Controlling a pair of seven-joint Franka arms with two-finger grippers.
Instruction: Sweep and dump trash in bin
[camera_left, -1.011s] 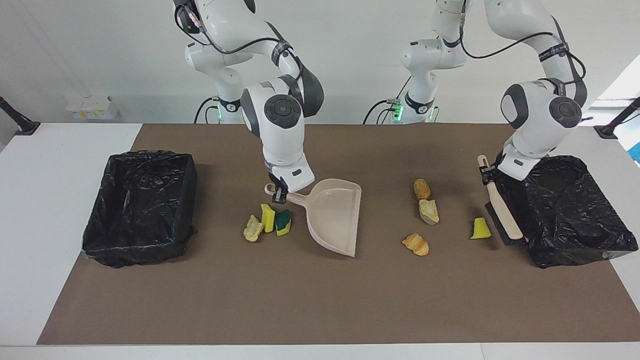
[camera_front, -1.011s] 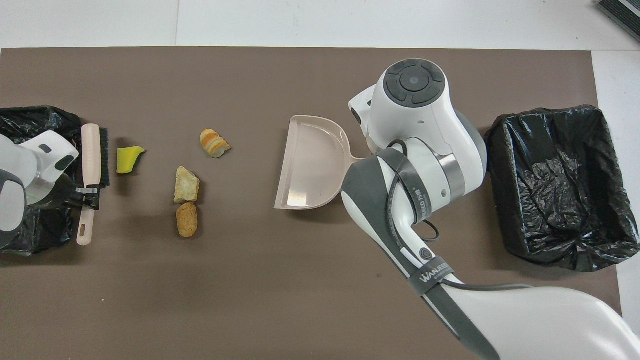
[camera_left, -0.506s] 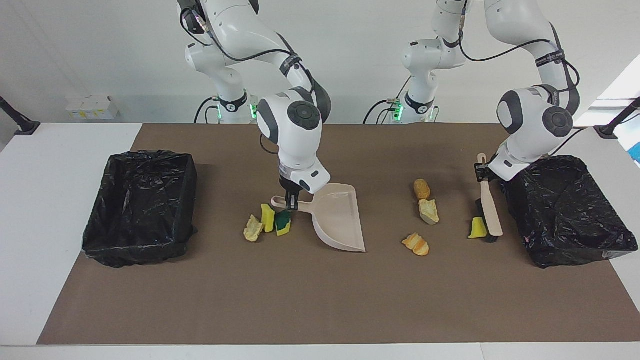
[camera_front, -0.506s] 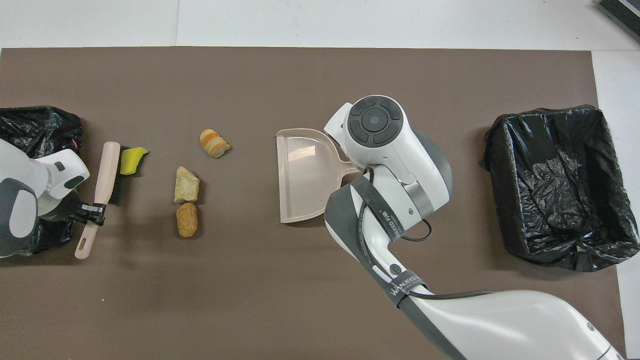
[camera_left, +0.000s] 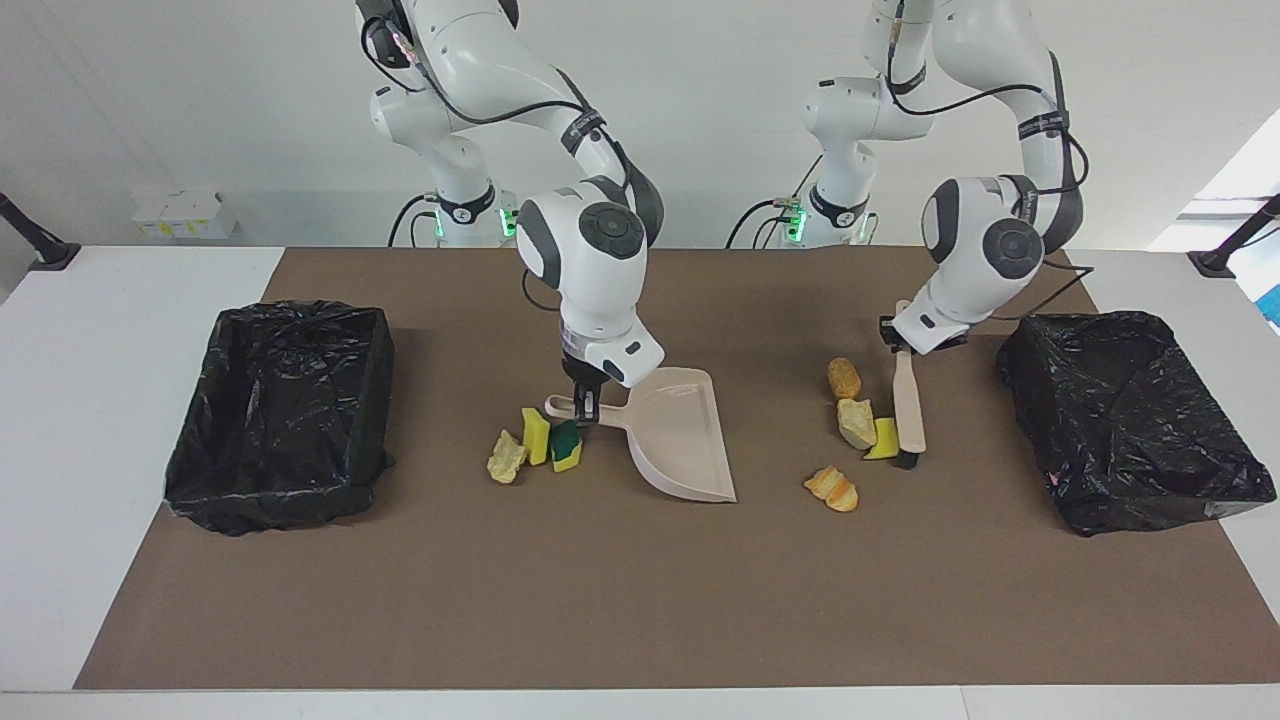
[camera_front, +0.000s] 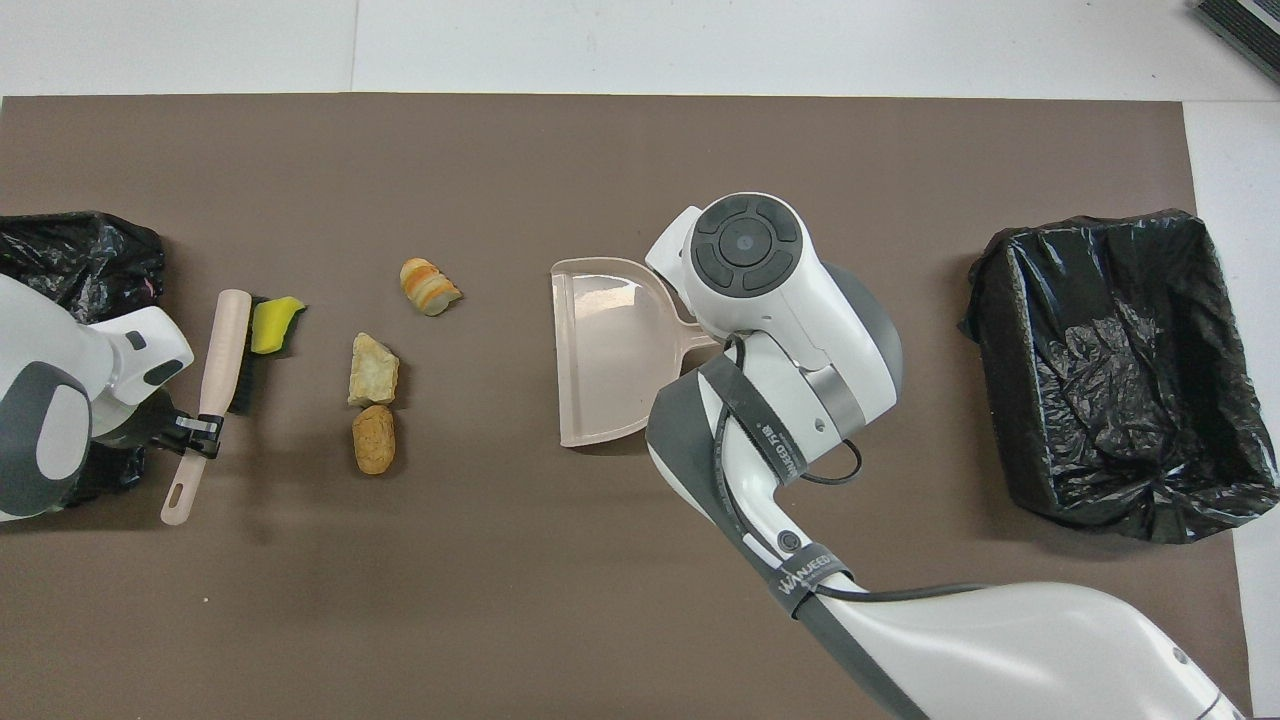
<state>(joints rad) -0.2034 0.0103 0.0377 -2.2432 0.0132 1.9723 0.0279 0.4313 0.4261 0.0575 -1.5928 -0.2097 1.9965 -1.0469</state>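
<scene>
left claw (camera_left: 893, 338) clenched on brush (camera_left: 908, 408), right claw (camera_left: 586, 403) gripping dustpan (camera_left: 675, 432), yellow sponge trash (camera_left: 884, 439) at bristles

light: bright, even, from above | shadows: soft, short | glare: faint on dustpan (camera_front: 610, 340) | focus: sharp

- In the overhead view the right arm (camera_front: 800, 340) covers the three trash bits beside the dustpan handle.
- The picture's edge cuts the bin (camera_front: 70, 260) near the brush.

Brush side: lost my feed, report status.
Left gripper shut on brush, pushing yellow sponge piece. Right gripper shut on dustpan. Three other trash pieces between.
</scene>
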